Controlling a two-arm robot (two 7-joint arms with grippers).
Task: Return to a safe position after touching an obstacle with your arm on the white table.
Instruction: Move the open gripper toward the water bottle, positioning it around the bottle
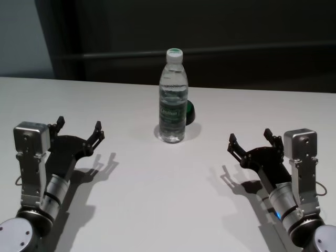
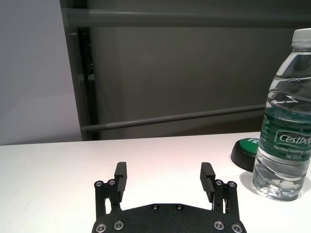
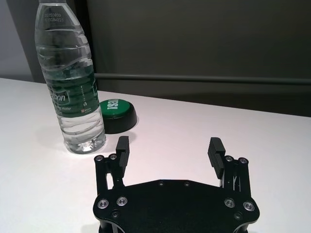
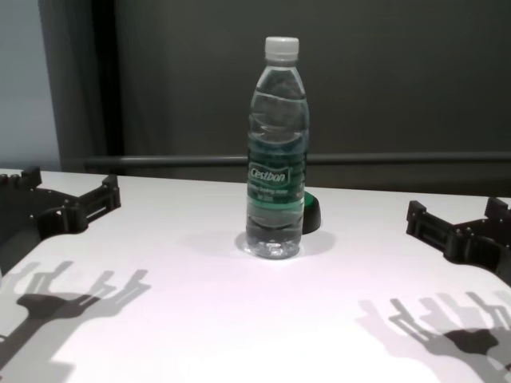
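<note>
Left gripper (image 1: pixel 79 129) and right gripper (image 1: pixel 251 140) hover low, fingers spread, empty, well apart from water bottle (image 1: pixel 172 97). Bottle upright mid white table (image 1: pixel 157 210), green dome button (image 1: pixel 189 111) just behind. Full, top-heavy, likely slick; grip labelled waist.

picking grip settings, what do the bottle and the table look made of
Water bottle: clear, thin, glossy plastic by its ribbed see-through wall; white cap looks like opaque plastic. White table: smooth, matte-to-satin top, likely laminate, showing soft shadows and no grain.
</note>
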